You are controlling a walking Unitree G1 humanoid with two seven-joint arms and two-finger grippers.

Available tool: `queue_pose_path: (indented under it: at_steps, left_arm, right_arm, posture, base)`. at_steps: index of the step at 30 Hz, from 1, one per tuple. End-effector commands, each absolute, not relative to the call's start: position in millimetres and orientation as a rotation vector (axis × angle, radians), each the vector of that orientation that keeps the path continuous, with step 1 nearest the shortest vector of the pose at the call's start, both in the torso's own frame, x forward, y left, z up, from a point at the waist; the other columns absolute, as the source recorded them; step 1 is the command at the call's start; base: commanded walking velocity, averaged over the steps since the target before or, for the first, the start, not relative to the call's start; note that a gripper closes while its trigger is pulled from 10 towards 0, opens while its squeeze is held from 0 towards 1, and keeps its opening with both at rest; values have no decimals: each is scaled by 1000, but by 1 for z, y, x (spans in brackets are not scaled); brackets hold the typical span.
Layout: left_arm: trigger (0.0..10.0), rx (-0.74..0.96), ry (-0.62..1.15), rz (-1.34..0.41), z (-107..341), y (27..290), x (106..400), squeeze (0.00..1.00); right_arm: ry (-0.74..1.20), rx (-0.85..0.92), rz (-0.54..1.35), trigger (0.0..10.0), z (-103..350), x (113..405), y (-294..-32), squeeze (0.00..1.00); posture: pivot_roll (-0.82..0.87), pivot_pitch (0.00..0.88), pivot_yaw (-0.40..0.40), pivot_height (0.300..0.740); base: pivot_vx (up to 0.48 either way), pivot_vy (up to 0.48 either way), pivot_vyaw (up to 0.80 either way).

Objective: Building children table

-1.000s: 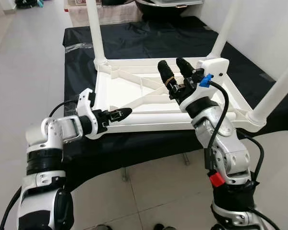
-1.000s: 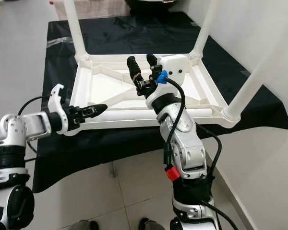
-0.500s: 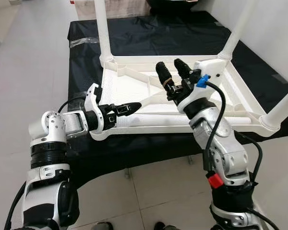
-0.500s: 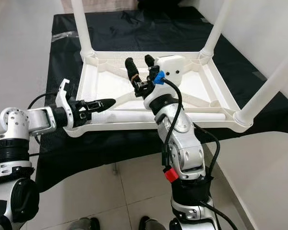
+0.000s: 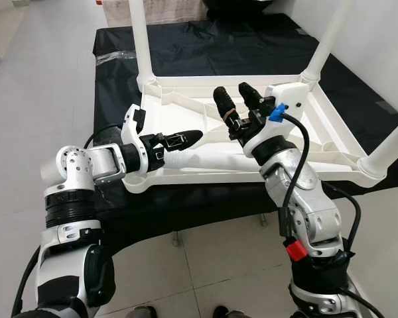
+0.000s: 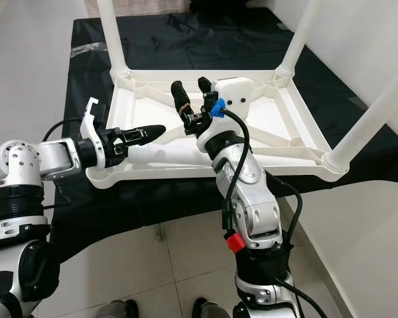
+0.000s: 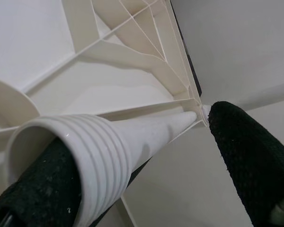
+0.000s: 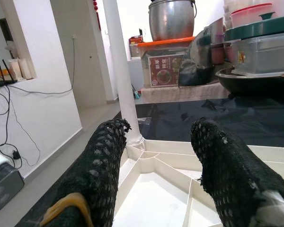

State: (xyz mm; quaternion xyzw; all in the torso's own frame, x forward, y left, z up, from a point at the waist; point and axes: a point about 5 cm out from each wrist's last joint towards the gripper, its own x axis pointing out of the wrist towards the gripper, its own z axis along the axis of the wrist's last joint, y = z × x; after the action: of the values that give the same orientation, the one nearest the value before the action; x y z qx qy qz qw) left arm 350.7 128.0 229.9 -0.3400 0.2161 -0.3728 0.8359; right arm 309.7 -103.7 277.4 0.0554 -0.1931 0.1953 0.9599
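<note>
While the right gripper (image 5: 237, 101) hovers spread above the upturned tabletop (image 5: 186, 126), the open left gripper (image 5: 179, 140) has one finger inside the loose leg (image 5: 215, 157), lying along its near edge.

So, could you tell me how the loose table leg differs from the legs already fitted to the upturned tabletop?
The loose leg lies flat along the near edge of the upturned tabletop; the fitted legs stand upright in corner sockets. The loose leg has one finger of the open left gripper inside its ribbed end; nothing touches the fitted legs, and the open right gripper hovers above the tabletop. All are white tubes.
</note>
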Motion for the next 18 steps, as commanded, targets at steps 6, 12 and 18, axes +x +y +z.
queue_pose_path:
  at_steps: [6,12,18]
  left_arm:
    - [9333,-775,574,-808,204,115,344,0]
    - [0,-791,560,-806,203,114,346,0]
    - [0,-802,524,-823,210,116,346,0]
  right_arm:
    - [-416,113,382,10000,284,308,-107,0]
    - [-425,115,379,10000,286,309,-108,0]
    - [-429,114,378,10000,288,309,-109,0]
  posture:
    - [52,204,-14,740]
    - [50,206,-9,740]
    - [51,205,-14,740]
  base:
    - [0,0,0]
    - [0,0,0]
    - [0,0,0]
